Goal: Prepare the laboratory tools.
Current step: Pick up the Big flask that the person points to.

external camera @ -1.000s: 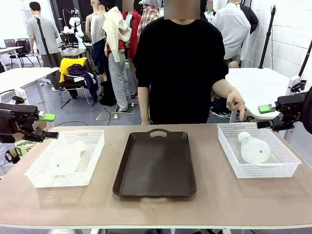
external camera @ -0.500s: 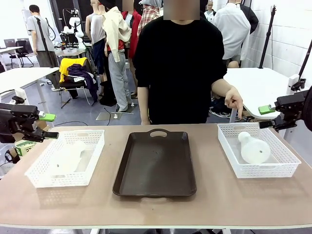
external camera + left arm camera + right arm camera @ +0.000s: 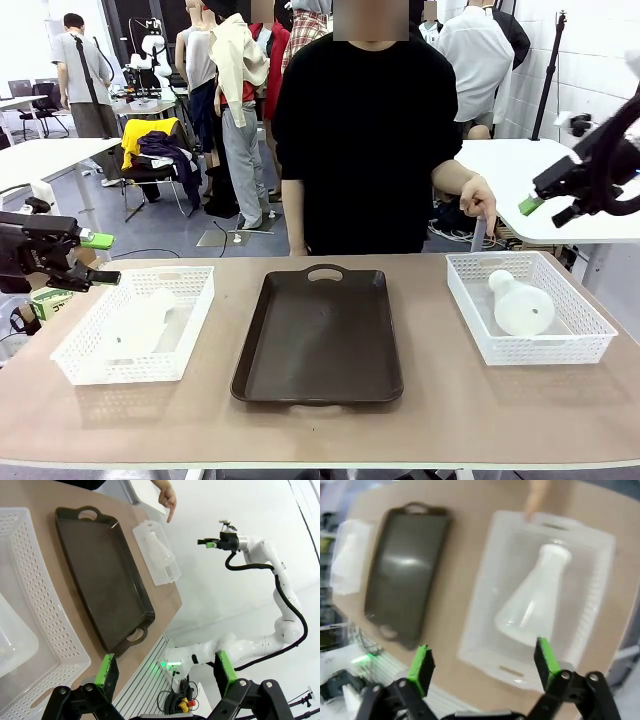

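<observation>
Sideways goes your right gripper (image 3: 545, 210): a second ago it sat beside the right basket (image 3: 530, 350), now it hangs over that end of the table, jaws wide apart and holding nothing. Your left gripper (image 3: 98, 259) hasn't budged, parked off the far-left corner of the left basket (image 3: 120, 372), jaws apart and empty too. The person's hand (image 3: 478, 200) has drawn back a touch but still points down at the right basket's far rim.

One flask (image 3: 520, 303) lies on its side in that basket, neck aimed at the far-left corner, wide base toward you. The right wrist view looks almost straight down on it. The other flask (image 3: 140, 322) lies in the left basket, hard to make out through the lattice. The tray (image 3: 320, 340) between the baskets is bare.

Expect these flasks to be light, stiff and smooth, so likely slippery under the pads. Lying down, they can roll on that round body. I can't tell glass from plastic, so treat them as breakable. The base looks too wide for a sure grip. Go for the narrow neck, just under the lip, jaws square across it, and squeeze gently.
</observation>
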`<action>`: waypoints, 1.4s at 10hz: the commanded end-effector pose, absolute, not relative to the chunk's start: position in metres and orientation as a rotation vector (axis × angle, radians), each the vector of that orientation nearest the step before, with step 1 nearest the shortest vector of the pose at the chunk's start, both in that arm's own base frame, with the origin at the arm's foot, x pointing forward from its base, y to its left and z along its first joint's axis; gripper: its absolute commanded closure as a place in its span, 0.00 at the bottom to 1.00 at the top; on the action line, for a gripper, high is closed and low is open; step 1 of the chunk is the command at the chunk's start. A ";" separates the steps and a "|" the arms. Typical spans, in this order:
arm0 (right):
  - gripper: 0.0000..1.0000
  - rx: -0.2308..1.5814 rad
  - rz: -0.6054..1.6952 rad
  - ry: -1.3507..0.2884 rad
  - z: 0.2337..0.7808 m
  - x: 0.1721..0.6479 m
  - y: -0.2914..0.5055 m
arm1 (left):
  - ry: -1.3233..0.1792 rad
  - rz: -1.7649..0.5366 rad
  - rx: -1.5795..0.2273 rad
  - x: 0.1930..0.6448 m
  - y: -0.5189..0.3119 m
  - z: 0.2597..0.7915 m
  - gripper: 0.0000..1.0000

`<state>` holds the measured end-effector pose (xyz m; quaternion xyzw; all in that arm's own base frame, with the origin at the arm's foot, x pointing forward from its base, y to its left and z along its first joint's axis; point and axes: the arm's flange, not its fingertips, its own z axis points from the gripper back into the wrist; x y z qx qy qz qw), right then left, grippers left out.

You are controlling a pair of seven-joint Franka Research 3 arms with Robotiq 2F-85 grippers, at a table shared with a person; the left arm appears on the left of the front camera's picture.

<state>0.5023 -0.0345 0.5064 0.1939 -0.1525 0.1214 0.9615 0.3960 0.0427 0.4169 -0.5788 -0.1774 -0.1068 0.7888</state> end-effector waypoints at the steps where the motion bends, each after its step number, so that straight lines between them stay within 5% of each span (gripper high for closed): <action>1: 0.00 0.135 0.204 -0.110 0.489 0.535 -0.005 | -0.400 -0.228 -1.271 0.397 0.043 0.418 0.00; 4: 0.00 -0.019 0.147 -0.041 0.454 0.576 0.028 | -0.400 -0.228 -1.271 0.397 0.043 0.418 0.00; 14: 0.00 -0.075 -0.054 -0.067 0.353 0.611 0.041 | -0.400 -0.228 -1.271 0.397 0.043 0.418 0.00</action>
